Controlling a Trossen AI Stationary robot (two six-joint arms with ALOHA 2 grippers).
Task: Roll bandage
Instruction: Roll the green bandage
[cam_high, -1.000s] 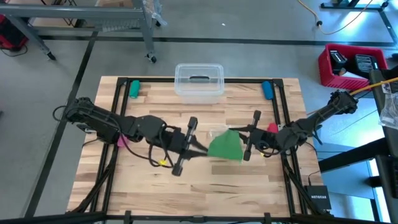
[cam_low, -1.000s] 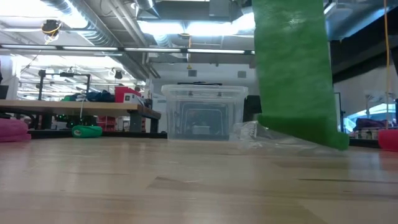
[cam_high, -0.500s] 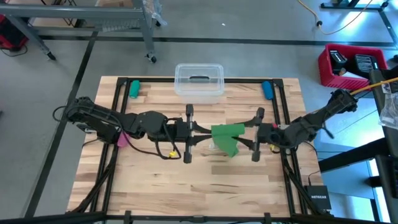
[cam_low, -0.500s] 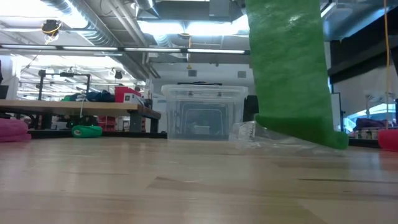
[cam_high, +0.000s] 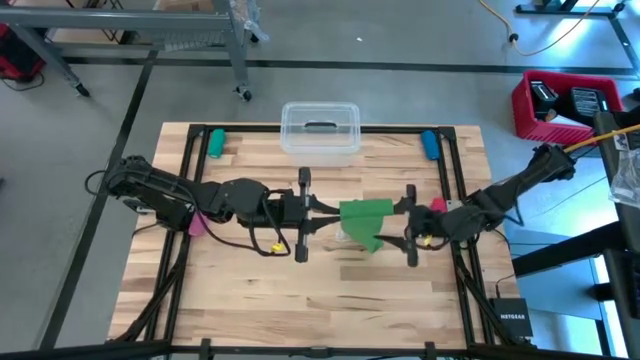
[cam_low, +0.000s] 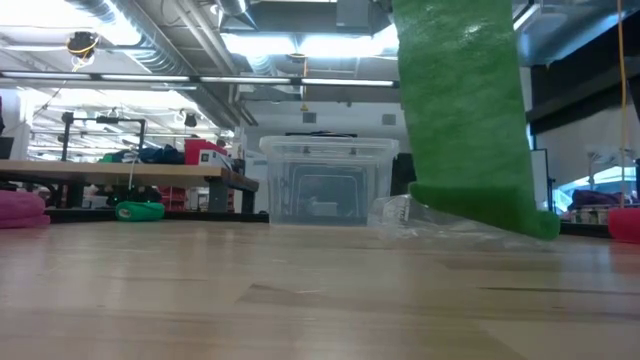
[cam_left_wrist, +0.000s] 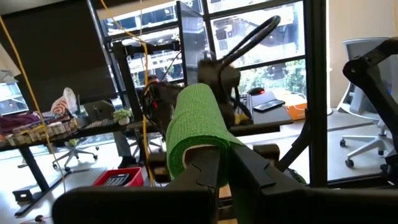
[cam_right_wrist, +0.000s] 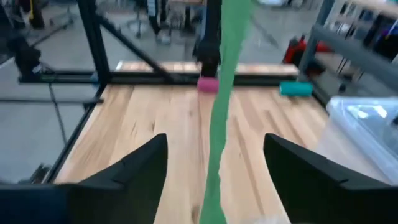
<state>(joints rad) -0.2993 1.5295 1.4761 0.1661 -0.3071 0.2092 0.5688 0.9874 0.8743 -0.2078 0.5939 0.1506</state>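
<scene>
The left gripper (cam_high: 328, 212) has its fingers closed on one end of the bandage (cam_high: 364, 221), where the strip is already curled into a loose loop around the fingertips, as its wrist view shows. The step in hand looks like winding the strip onto that end, with both arms meeting over the middle of the table (cam_high: 250, 300). To do it well, the left wrist should turn steadily while the strip stays lightly taut, so each turn lands squarely on the one beneath and the edges line up. Slack would let the roll go cone-shaped or slip off the fingers.

Just beyond the left gripper, the bandage bridges the short gap to the right gripper (cam_high: 402, 222). The right gripper's fingers (cam_right_wrist: 140, 171) stand wide apart in its wrist view, with the strip running down between them untouched. I judge it is guiding rather than gripping, and it would need to close gently or stay close to keep tension.

The bandage is bright green, soft and slightly fuzzy, a flat ribbon with even edges. Part of it sags below the grippers, its lower fold (cam_low: 485, 208) touching or nearly touching the table in the low view. A clear plastic box (cam_high: 320, 130) sits well beyond both grippers at the far edge.
</scene>
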